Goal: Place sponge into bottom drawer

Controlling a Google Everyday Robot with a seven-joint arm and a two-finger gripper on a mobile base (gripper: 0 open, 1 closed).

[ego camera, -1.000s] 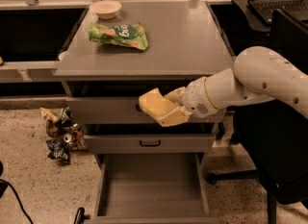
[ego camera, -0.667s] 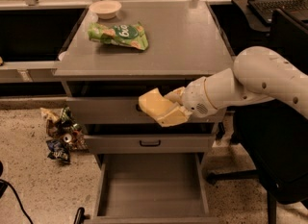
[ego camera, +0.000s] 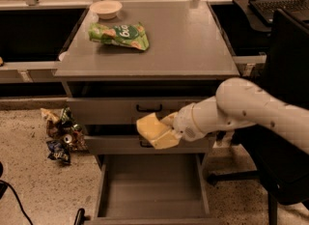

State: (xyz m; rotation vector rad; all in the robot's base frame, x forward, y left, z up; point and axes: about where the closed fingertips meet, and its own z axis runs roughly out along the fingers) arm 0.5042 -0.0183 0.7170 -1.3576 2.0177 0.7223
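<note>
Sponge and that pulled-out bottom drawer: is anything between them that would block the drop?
Nothing visible does. The tool holds the sponge in front of the upper drawers, and the bottom drawer sits open below it, with only open air between them.

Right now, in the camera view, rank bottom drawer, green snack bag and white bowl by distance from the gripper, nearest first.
The gripper, shut on the sponge, hangs before the middle drawer.
1. bottom drawer: open, directly below.
2. green snack bag: on the cabinet, left.
3. white bowl: back left corner.
</note>
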